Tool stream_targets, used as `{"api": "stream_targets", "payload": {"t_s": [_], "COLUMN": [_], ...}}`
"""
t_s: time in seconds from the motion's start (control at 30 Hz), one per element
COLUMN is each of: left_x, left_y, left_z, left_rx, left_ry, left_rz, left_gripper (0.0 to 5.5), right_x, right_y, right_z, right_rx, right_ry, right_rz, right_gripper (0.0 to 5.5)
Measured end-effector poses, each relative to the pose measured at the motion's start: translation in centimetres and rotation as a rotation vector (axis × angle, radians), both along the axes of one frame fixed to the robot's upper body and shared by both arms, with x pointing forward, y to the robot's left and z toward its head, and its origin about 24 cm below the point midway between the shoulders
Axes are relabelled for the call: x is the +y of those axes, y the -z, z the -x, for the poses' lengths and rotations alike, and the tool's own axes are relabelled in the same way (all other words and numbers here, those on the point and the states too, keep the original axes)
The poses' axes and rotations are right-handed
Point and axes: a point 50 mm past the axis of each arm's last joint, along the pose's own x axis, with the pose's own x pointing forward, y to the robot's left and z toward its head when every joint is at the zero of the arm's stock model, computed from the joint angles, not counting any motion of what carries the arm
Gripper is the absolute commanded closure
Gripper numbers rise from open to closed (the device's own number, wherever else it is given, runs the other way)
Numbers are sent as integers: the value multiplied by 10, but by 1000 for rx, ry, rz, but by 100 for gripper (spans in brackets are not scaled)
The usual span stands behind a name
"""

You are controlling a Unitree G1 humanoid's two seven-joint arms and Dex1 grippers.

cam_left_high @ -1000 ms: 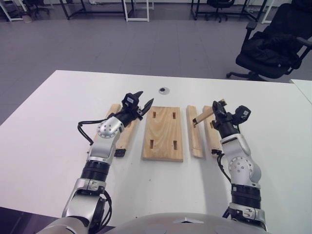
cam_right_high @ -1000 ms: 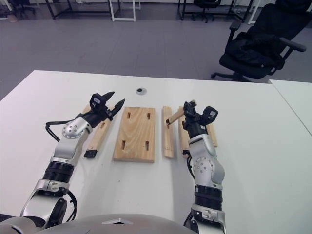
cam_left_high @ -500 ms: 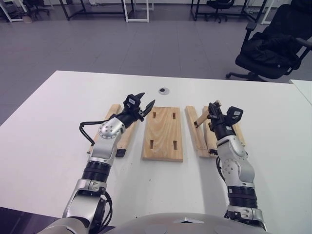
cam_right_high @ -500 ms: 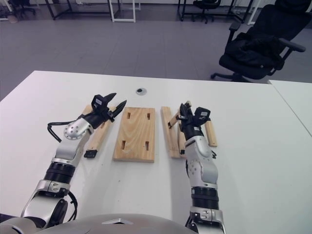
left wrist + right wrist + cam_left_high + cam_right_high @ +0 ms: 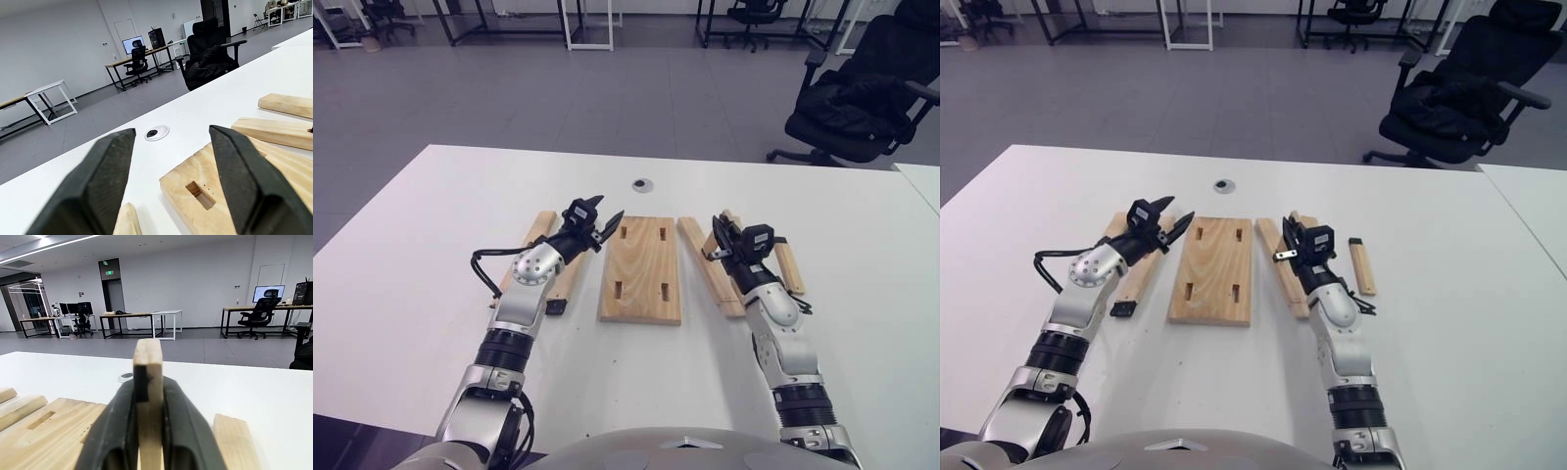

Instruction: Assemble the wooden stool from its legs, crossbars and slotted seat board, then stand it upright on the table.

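Clamping a short crossbar (image 5: 149, 366) between its black fingers (image 5: 115, 431), the right gripper (image 5: 718, 238) holds the piece upright, one end poking above the fingertips and the other down below them. The grip takes only a narrow strip of wood — I judge the piece could pivot or slip if the lower end catches the board's face instead of dropping into one of the slots (image 5: 663, 233). A long leg (image 5: 709, 265) lies just below those fingers, so a low pass could shove it against the board and skew both. The left gripper (image 5: 607, 210) hangs with its fingers (image 5: 98, 181) spread wide and nothing between them, the board's corner with one of the slots just beyond the tips, more legs (image 5: 541, 223) beneath. Lowered carelessly, a fingertip might nudge the board and carry the slots off line. Another crossbar (image 5: 789, 268) lies apart, on the outer side of the right fingers.
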Motion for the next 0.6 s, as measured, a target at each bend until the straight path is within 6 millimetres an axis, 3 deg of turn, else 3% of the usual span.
{"api": "stream_targets", "payload": {"t_s": [0.2, 0.27, 0.33, 0.5, 0.6], "left_x": [-1, -2, -2, -5, -5], "left_y": [0, 1, 1, 1, 1], "left_z": [0, 0, 0, 0, 0], "left_rx": [0, -3, -6, -8, -11], "left_ry": [5, 6, 4, 2, -6], "left_rz": [-4, -15, -20, -9, -6], "left_gripper": [274, 274, 274, 274, 274], "right_x": [-1, -3, -6, -12, -13], "right_y": [-4, -7, 10, -7, -1], "right_z": [-2, -2, 6, -2, 2], "right_rx": [23, 42, 156, 189, 346], "right_ry": [-17, -18, -24, -59, -93], "right_rz": [-20, -35, -23, 38, 99], "right_gripper": [509, 455, 416, 327, 272]}}
